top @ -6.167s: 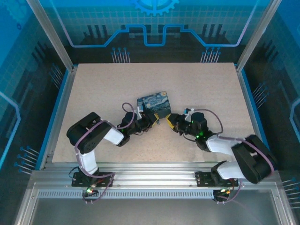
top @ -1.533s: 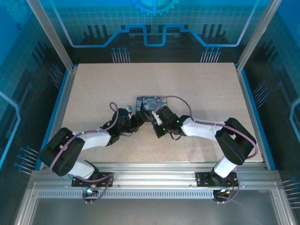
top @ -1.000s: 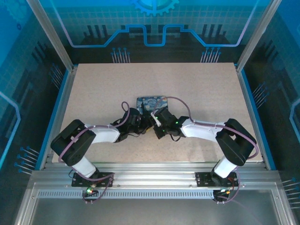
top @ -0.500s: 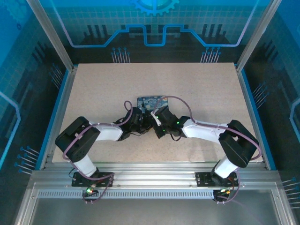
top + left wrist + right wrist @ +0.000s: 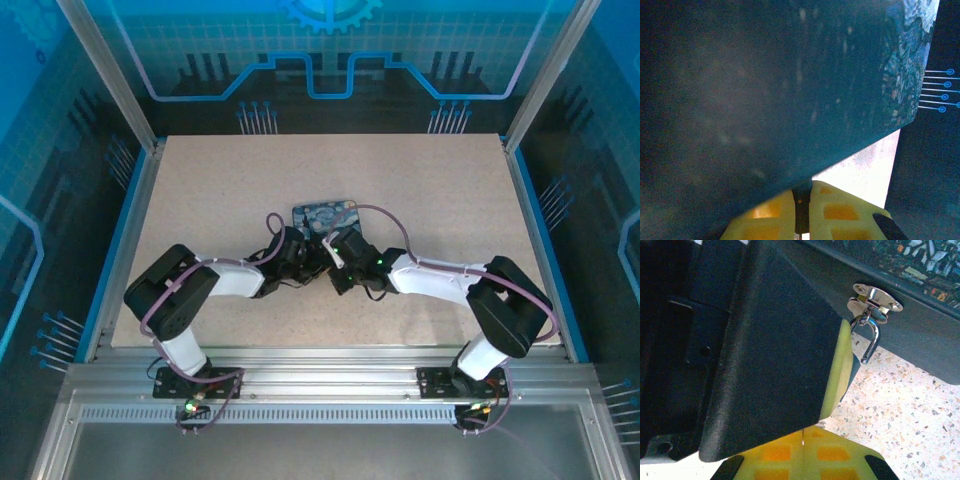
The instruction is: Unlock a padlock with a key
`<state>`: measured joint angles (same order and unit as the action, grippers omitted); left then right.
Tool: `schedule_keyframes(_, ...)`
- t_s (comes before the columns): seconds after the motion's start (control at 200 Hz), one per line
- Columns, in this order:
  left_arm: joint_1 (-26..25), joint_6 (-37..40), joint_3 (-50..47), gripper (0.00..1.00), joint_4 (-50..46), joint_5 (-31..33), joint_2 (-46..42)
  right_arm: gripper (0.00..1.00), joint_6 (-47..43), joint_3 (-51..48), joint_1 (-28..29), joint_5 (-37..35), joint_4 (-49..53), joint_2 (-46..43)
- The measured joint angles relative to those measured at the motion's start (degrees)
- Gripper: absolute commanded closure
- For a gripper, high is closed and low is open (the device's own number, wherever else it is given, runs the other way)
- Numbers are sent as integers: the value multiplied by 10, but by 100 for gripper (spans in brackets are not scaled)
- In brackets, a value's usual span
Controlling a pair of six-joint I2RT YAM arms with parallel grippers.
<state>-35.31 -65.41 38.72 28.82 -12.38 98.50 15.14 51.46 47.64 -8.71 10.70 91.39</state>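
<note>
Two claws sit tip to tip at the near wall of the box.

Left claw: the yellow pads are closed to a thin dark slot. Cannot tell whether anything sits in it. Hard up ahead of it is the dark blue box, out of focus, with its swirl-painted face showing at upper right. A strip of speckled counter lies just past the box corner, to this claw's right.

Right claw: the pads are closed to a hairline seam, and nothing can be made out in it. Just ahead and to its left, one black finger of the left claw, edged with a pale yellow pad, crosses the view and blocks much of the box wall.

Ahead and right of the right claw, beyond that finger:
- A silver hasp is fixed on the box's dark wall.
- The padlock hangs from the hasp by its hooked shackle.
- The shackle's lower end shows as a bare tip.
- The lock body is hidden; the shackle's other leg runs behind the finger's pad.
- Whether the left claw grips the lock body cannot be told.

From above, both claws merge into one dark mass at the box's near side, and the tips cannot be told apart.
</note>
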Motion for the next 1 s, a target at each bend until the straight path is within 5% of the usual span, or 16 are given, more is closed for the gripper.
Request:
schedule_keyframes(0.11,0,0,1,100,0,0,1,79,2,-1,-1,-1,0,-4)
schedule_keyframes(0.325,1,-1,2,100,6,0,4,64,29,-41,-18,29,-24,-56)
schedule_keyframes(1.0,3,-7,1,100,19,-6,8,63,78,-54,-47,49,-69,-14)
